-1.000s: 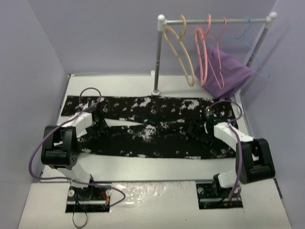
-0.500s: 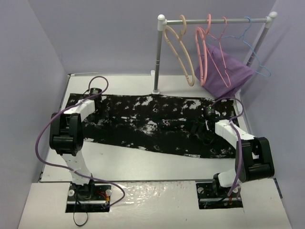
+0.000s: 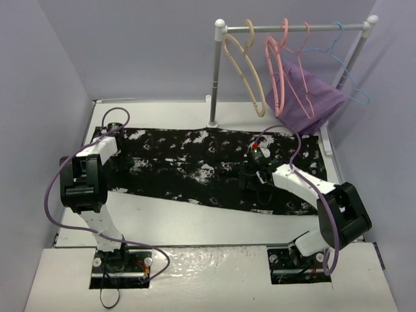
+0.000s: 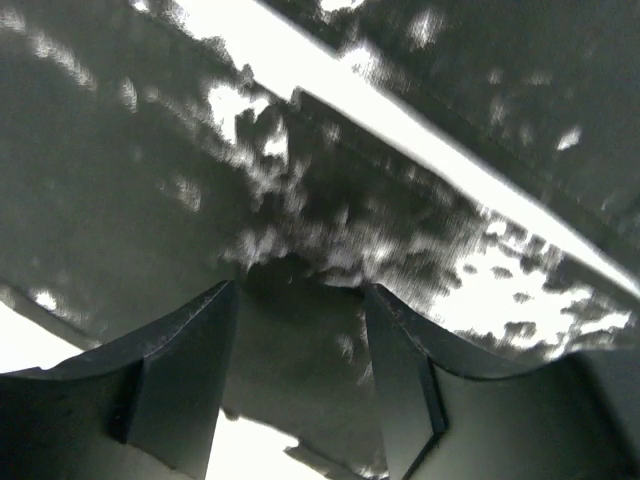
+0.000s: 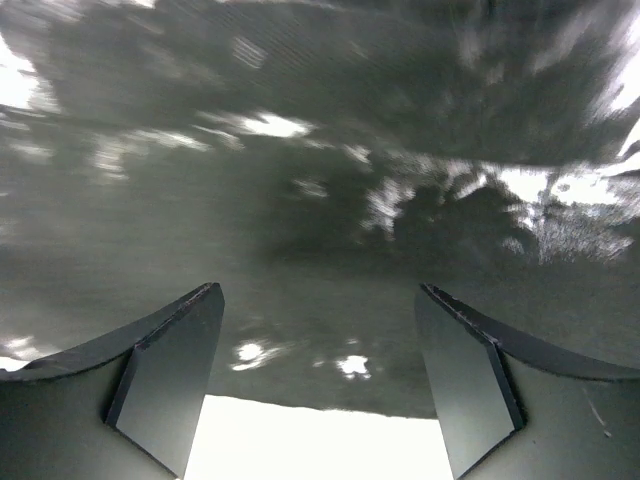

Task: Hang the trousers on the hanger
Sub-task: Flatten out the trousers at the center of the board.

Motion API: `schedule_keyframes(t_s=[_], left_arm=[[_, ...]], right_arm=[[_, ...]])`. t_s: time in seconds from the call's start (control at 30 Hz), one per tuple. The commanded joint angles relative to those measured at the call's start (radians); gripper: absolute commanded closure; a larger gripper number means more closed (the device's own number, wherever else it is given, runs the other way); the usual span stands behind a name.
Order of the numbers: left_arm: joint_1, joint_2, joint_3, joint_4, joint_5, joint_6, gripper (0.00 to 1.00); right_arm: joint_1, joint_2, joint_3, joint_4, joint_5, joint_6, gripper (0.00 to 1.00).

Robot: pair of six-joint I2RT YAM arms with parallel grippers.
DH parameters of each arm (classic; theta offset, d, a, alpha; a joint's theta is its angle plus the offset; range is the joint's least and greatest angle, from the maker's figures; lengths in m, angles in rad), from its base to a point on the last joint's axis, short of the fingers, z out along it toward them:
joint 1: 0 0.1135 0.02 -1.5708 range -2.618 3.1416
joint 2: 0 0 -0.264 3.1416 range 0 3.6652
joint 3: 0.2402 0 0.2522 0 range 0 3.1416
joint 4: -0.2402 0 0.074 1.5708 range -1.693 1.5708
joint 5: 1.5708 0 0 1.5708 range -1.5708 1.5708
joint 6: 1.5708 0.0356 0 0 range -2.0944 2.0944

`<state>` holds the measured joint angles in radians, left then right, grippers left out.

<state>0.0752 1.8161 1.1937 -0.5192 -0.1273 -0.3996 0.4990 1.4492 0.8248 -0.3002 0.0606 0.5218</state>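
The left claw [image 4: 298, 288] stands half-spread with nothing pinched that I can see, low over the 9 o'clock end of the trousers [image 3: 195, 170]. The right claw [image 5: 318, 289] gapes wide, released, just above the cloth toward 3 o'clock. The trousers lie flat across the table [image 3: 162, 221]. The hanger [image 3: 259, 109] hangs from the rail [image 3: 292, 28] at 1 o'clock, well apart from them.

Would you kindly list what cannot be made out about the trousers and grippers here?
- Right wrist view: motion blur smears the cloth under the right gripper.
- Top view: both grippers' fingers vanish against the black cloth.
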Motion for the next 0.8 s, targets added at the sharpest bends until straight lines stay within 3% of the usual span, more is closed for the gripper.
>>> schedule_keyframes(t_s=[0.0,0.2,0.43,0.6,0.77], left_arm=[[0.032,0.062,0.037,-0.172,-0.021,-0.053,0.52],[0.129,0.000,-0.059,-0.231,-0.043,-0.054,0.61],[0.202,-0.053,-0.111,-0.264,-0.075,-0.002,0.65],[0.178,-0.137,-0.091,-0.183,-0.006,0.013,0.63],[0.049,-0.222,-0.012,-0.177,-0.014,0.020,0.57]], right_arm=[[-0.004,0.040,-0.074,0.012,0.009,0.045,0.26],[0.001,-0.041,-0.150,-0.072,0.008,0.099,0.25],[0.015,-0.086,-0.107,-0.189,0.026,0.152,0.24],[0.015,-0.160,-0.043,-0.208,0.108,0.156,0.25],[-0.066,-0.194,-0.023,-0.201,0.151,0.156,0.25]])
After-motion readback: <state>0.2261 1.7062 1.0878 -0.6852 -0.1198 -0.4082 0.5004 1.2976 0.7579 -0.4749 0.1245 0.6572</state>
